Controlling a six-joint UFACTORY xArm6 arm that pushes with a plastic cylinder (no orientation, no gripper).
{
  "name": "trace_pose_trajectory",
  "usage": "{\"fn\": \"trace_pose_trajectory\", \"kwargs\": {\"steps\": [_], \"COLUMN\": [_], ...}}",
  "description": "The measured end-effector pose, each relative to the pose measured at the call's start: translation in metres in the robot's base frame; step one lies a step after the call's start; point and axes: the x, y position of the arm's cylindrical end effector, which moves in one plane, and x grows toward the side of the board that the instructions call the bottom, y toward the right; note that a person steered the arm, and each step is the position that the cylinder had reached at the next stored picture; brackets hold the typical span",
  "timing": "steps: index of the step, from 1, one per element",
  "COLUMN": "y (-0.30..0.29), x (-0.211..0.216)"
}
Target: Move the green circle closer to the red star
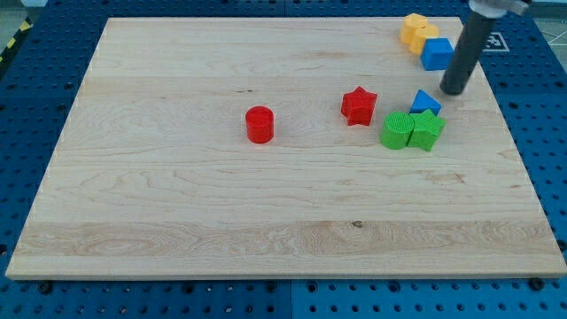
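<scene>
Wooden desk (177, 204) fills most of the view, sitting on a blue pegboard (549, 133). No jaws on this rig, just a dark rod w/ my tip (453, 91) at upper right, just right of & above the blue triangle (424, 101), below the blue cube (436, 54). Yellow block (413, 31) sits top right, touching the blue cube. Green circle (396, 130) is right of centre, touching a green star (427, 130) on its right, near but apart from the red star (359, 106) up-left. Red cylinder (260, 124) stands alone mid-desk.
</scene>
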Motion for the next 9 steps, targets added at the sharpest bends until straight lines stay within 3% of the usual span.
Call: {"fn": "trace_pose_trajectory", "kwargs": {"steps": [2, 3, 4, 9], "y": [0.002, -0.024, -0.071, -0.095], "x": [0.089, 0.132, 0.139, 0.041]}}
